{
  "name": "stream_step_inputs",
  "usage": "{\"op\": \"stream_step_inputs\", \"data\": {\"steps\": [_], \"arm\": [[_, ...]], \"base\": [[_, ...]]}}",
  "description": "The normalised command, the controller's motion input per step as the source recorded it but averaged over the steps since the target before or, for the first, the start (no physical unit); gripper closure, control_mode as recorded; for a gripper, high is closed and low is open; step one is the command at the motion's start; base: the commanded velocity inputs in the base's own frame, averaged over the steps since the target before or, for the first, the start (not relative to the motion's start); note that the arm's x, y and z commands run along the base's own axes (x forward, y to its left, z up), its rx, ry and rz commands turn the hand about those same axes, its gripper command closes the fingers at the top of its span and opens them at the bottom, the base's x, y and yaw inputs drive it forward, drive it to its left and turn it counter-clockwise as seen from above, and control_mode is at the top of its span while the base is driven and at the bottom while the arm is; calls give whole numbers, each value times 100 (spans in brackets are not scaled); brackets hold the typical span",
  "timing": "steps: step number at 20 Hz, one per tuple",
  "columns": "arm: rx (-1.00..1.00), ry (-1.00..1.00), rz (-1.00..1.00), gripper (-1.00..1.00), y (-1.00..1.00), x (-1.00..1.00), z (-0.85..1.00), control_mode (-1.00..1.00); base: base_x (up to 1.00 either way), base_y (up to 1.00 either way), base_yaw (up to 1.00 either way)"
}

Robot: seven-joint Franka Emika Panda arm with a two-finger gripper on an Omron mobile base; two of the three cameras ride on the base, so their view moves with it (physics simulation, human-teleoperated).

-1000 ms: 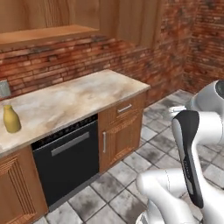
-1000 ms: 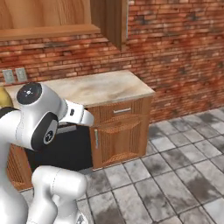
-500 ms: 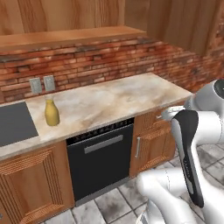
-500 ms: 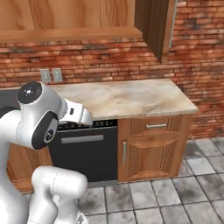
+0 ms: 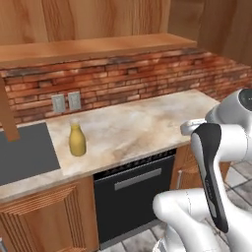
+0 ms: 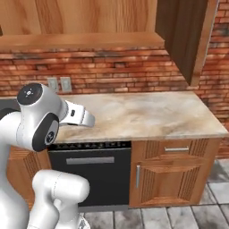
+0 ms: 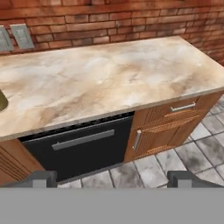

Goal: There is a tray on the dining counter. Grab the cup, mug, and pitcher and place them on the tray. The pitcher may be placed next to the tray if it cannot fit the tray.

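The pitcher (image 5: 77, 140) stands upright on the marble desk (image 5: 133, 129) that backs onto the red brick wall (image 5: 123, 81), at about nine o'clock from the middle of the left base view, just right of the dark sink (image 5: 24, 152) and below the two wall outlets (image 5: 66, 102); in the hand view only a sliver of its mustard body (image 7: 2, 100) shows at the nine o'clock edge, resting on the same marble top (image 7: 109, 78). The tool (image 7: 111, 179) looks down over the front of the desk from well out in front, its two dark fingertips (image 7: 41, 178) standing far apart at the bottom of the hand view, open wide with nothing between them, and well apart from the pitcher. Under the desk sits a black dishwasher (image 7: 81, 144) with a long bar handle, and at its three o'clock side a wooden cabinet (image 7: 168, 127) with a drawer and a door; grey floor tiles (image 7: 192, 153) lie at four to five o'clock. In the right base view the white arm (image 6: 40, 120) rises at eight o'clock in front of the dishwasher (image 6: 91, 172), a wooden shelf (image 6: 80, 41) runs above the brick, and a tall dark cabinet (image 6: 185, 33) hangs at one o'clock
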Motion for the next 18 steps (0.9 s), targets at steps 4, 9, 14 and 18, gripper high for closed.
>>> {"op": "stream_step_inputs", "data": {"steps": [4, 9, 14, 18], "arm": [[0, 0, 0, -100, 0, 0, 0, 100], [0, 0, 0, -100, 0, 0, 0, 100], [0, 0, 0, -100, 0, 0, 0, 100], [0, 0, 0, -100, 0, 0, 0, 100]], "base": [[67, 7, 14], [65, 5, 18], [49, 6, 23], [26, 7, 23]]}}
